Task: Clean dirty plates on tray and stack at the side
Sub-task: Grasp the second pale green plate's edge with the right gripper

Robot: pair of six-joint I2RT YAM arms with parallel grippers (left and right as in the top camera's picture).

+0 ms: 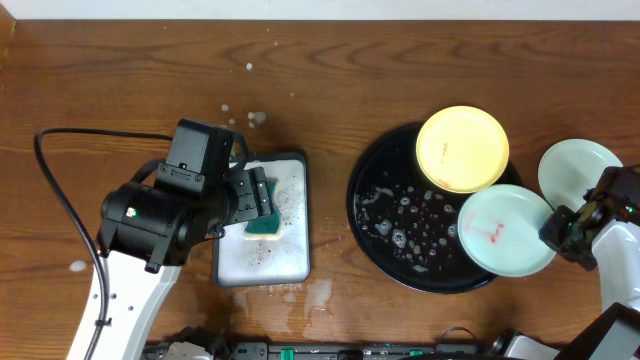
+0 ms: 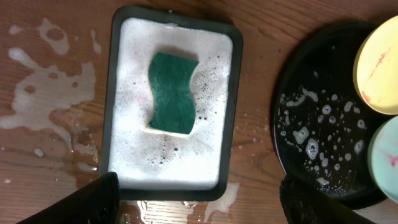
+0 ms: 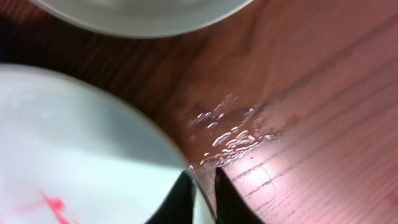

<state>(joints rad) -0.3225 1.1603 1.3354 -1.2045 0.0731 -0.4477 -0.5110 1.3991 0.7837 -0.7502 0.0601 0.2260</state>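
Note:
The black tray (image 1: 385,215) holds the yellow plate (image 1: 462,148) at its back and the pale blue-green plate (image 1: 505,230), red-smeared, at its right rim. The mint-white plate (image 1: 578,168) lies on the table to the right. My right gripper (image 3: 202,190) is shut on the blue-green plate's rim (image 3: 81,155); it shows in the overhead view (image 1: 560,228). My left gripper (image 2: 199,199) is open and empty, above the near edge of the small foamy white tray (image 2: 174,99) holding a green sponge (image 2: 172,92); the sponge shows in the overhead view (image 1: 262,205).
Soapy water puddles lie on the wood left of the small tray (image 2: 43,106) and at its front (image 1: 300,295). Foam drops dot the black tray's floor (image 2: 317,134). A black cable (image 1: 70,140) loops at the left.

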